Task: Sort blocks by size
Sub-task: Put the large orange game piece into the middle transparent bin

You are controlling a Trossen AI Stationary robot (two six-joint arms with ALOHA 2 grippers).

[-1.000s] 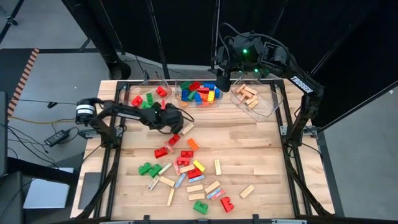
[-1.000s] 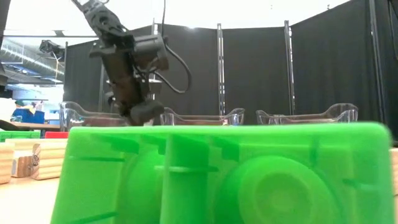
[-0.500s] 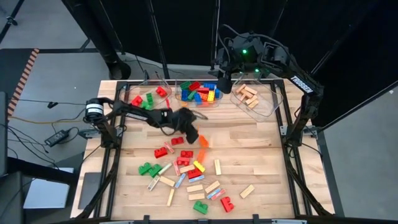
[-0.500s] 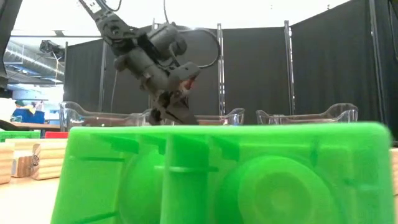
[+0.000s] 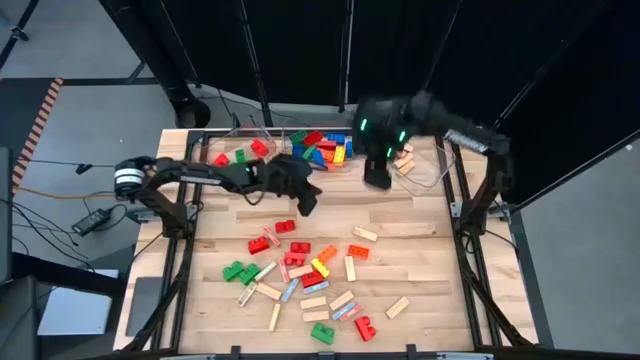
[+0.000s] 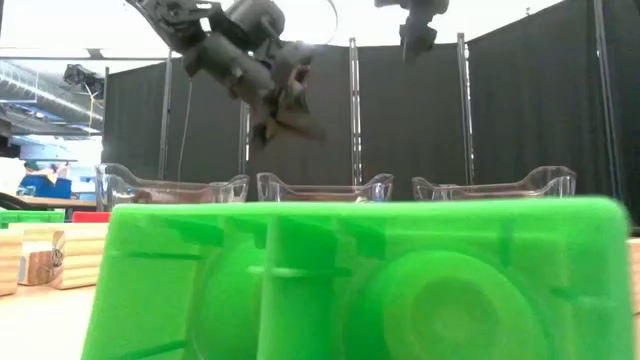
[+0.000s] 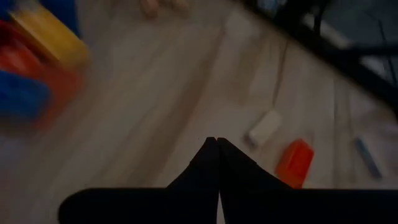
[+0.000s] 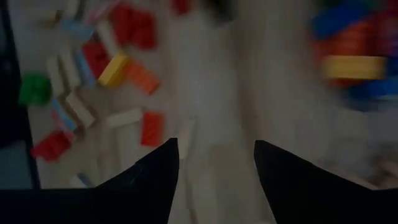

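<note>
Many blocks (image 5: pixel 305 270), studded bricks in several colours and tan wooden bars, lie flat and scattered on the wooden table's middle and near part. My left gripper (image 5: pixel 306 204) is shut and empty above the table, just far of the scatter; its closed fingertips show in the left wrist view (image 7: pixel 212 142), with a tan bar (image 7: pixel 264 127) and an orange brick (image 7: pixel 293 163) beyond them. My right gripper (image 5: pixel 377 180) is open and empty, high over the table in front of the bins; its spread fingers show in the right wrist view (image 8: pixel 216 152).
Three clear bins stand along the far edge: the left bin (image 5: pixel 238 157) with red and green bricks, the middle bin (image 5: pixel 322 148) with mixed bricks, the right bin (image 5: pixel 408 157) with tan bars. A green brick (image 6: pixel 350 280) fills the low view. Bare wood lies at the right.
My left gripper, shut, has swept low toward the table's middle, then risen and drawn back a little. A tan bar and an orange brick have slid to the right. My right gripper has come from over the middle bin toward the near edge and a little right.
</note>
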